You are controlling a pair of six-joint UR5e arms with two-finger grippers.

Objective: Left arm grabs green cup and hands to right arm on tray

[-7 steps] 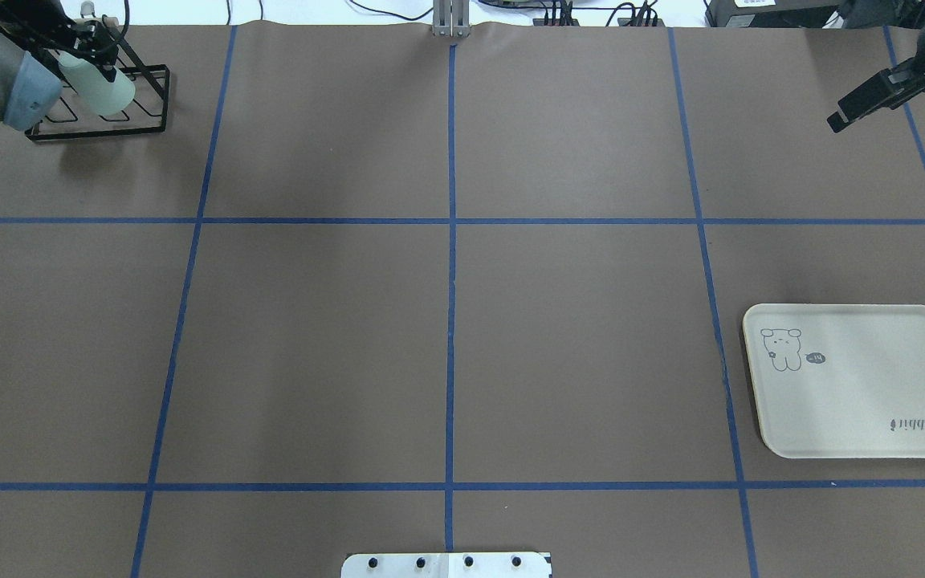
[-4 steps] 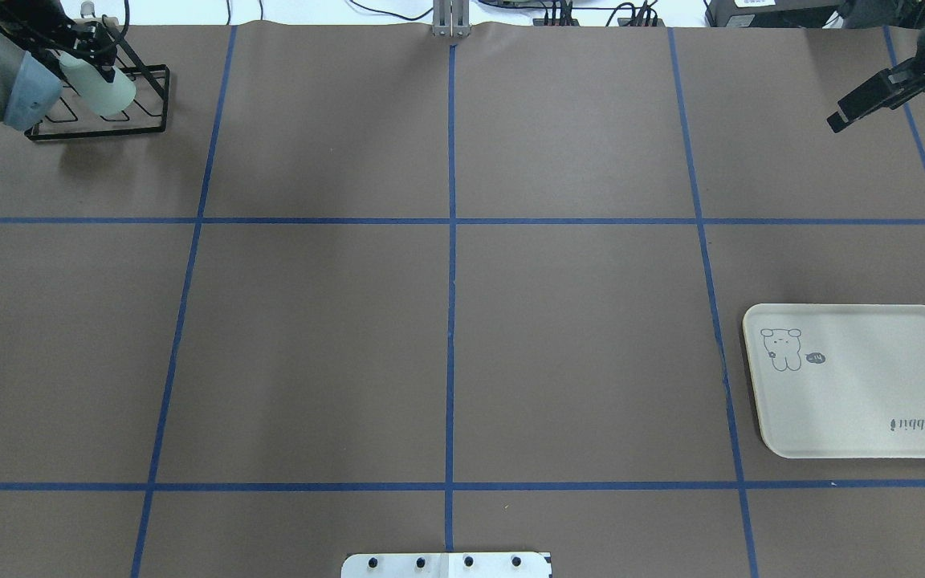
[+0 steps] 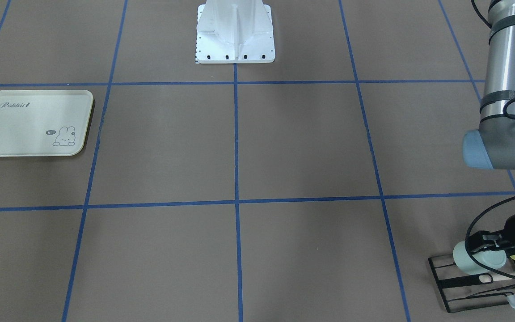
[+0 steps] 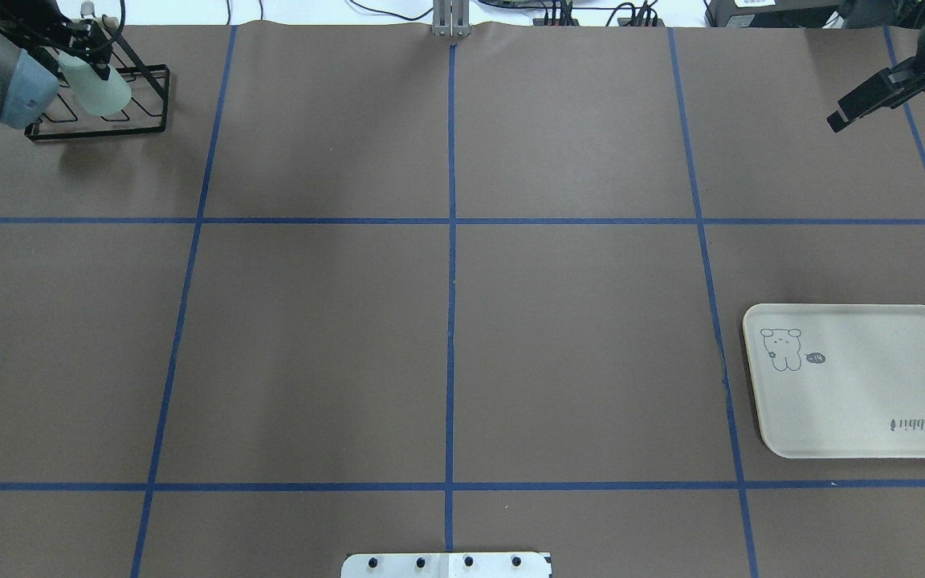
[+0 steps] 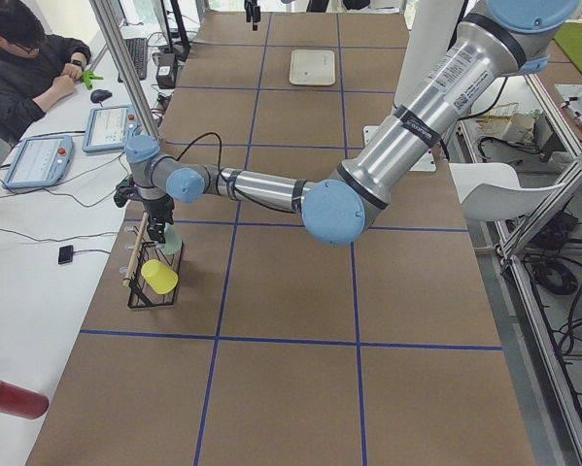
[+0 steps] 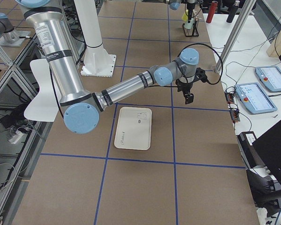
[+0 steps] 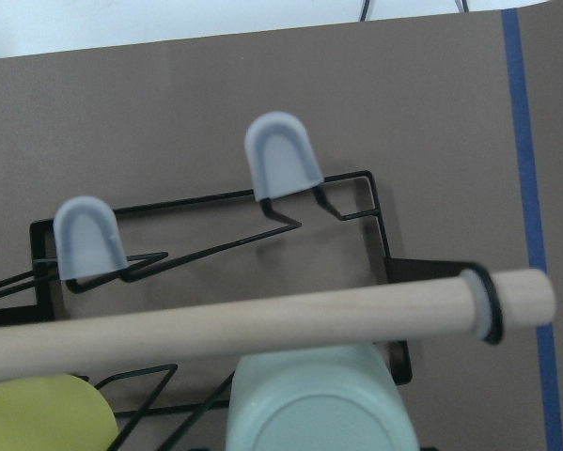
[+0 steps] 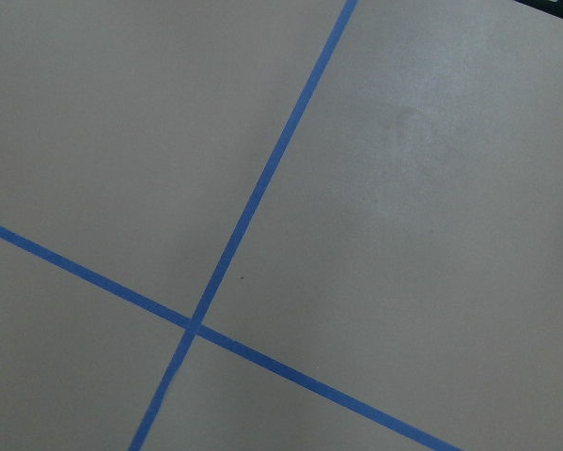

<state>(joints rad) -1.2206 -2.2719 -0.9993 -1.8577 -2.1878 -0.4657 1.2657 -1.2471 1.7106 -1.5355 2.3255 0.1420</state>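
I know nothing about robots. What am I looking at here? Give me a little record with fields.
Left gripper: closed around the green cup, at the black wire rack
Green cup: tilted, beside a yellow cup
Right gripper: over bare table, holding nothing; open or shut unclear
Tray: cream, nothing on it, on the right arm's side
Handover: not yet done

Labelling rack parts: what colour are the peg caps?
Pale blue-grey peg caps, clearest in the left wrist view.
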